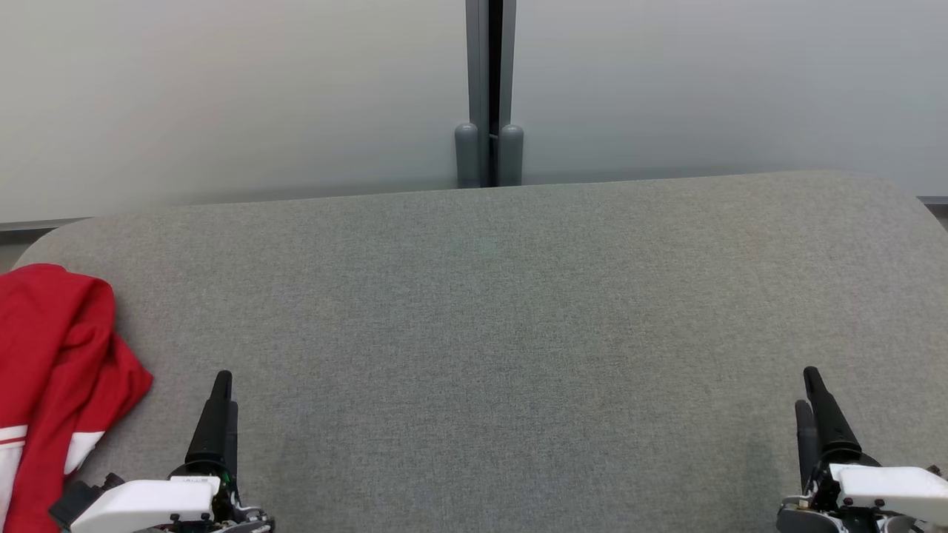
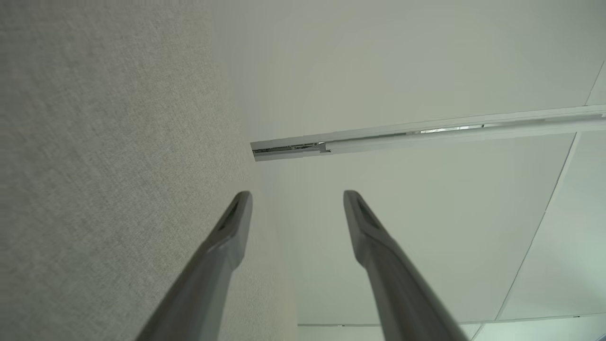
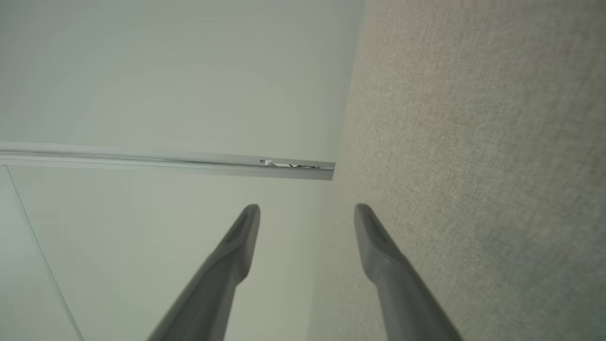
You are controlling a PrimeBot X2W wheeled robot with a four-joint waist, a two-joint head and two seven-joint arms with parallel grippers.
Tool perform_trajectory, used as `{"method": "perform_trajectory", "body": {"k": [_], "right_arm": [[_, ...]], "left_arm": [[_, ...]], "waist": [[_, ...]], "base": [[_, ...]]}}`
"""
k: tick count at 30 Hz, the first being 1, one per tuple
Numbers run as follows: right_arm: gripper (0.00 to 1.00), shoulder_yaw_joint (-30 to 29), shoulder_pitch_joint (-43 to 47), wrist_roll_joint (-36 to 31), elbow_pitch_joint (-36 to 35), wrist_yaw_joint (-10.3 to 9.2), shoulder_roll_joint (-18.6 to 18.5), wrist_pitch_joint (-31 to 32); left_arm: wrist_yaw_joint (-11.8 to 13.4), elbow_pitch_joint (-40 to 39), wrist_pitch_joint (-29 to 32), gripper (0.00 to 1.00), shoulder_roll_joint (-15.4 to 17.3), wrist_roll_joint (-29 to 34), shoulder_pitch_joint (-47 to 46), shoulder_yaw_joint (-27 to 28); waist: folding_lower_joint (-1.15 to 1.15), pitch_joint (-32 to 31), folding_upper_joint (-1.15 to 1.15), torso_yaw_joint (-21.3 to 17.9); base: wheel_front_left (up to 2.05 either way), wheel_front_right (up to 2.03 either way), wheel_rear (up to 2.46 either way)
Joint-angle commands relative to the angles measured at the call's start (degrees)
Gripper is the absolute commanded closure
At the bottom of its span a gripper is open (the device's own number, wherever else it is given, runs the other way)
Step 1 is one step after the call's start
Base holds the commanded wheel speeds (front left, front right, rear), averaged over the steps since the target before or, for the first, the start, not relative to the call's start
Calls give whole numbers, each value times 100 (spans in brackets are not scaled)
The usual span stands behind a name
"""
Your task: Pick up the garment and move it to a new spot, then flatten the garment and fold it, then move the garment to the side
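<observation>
garment (image 1: 52, 370): cut off by the left and bottom edges of the head view; full outline and type cannot be told. left hand (image 1: 226, 390) and right hand (image 1: 807, 386): wrist housings run out at the bottom edge (the right one also at the right edge). desk (image 1: 481, 333): near edge and both sides out of frame. post (image 1: 489, 89): foot hidden behind the desk's far edge.

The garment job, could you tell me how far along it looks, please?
Done: nothing that I can see; the garment lies bunched and unfolded at the table's left edge. In hand: nothing; the left tool and right tool are open and empty. Left: apparently everything, from pickup to flattening, folding and setting aside.
</observation>
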Motion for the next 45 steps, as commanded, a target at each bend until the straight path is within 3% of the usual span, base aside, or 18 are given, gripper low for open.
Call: {"method": "perform_trajectory", "body": {"k": [1,12,21,45], "right_arm": [[0,-11,-136,-368,-135,0,-53,-91],[0,289,-83,-2163,-427,0,-59,-361],[0,590,-50,-3445,-688,1,-67,-562],[0,878,139,-5351,-704,1,-86,-1010]], "left_arm": [[-2,-61,-80,0,95,283,-171,-77],[0,-438,-352,0,4,2140,-142,102],[258,-886,-553,0,13,3396,-53,-166],[427,-1096,-999,0,35,5318,148,-507]], "waist": [[0,1,0,3],[0,12,0,38],[0,7,0,74],[0,-123,0,156]], "base": [[0,0,0],[0,0,0],[0,0,0],[0,0,0]]}}
